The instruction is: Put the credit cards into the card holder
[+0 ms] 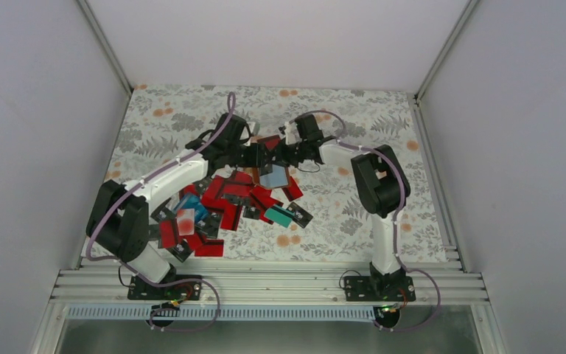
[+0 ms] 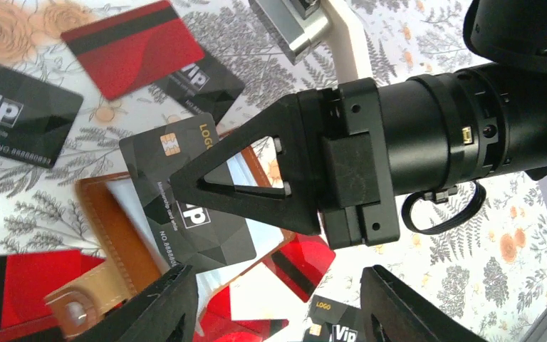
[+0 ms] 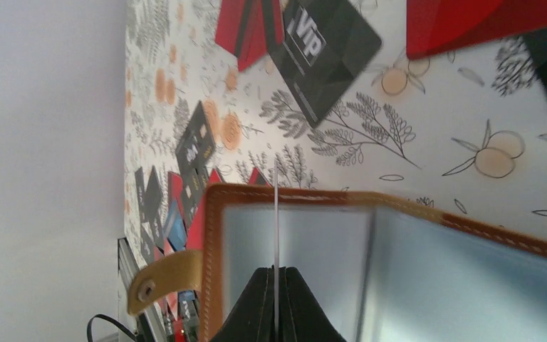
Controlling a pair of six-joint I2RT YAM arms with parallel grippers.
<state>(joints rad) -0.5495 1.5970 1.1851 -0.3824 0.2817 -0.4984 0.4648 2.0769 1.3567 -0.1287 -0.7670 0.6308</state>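
The brown card holder lies open on the floral cloth, its greyish clear pockets facing up. It also shows in the top view and the left wrist view. My right gripper is shut on a black VIP credit card, seen edge-on, just above the holder's pockets. The right gripper fills the left wrist view. My left gripper is open and empty, close beside it over the holder's edge. The two grippers meet at mid table.
Several red and black cards, and a teal one, lie scattered over the cloth in front of and left of the holder. More cards lie behind it. Grey walls enclose the table; an aluminium rail runs along the near edge.
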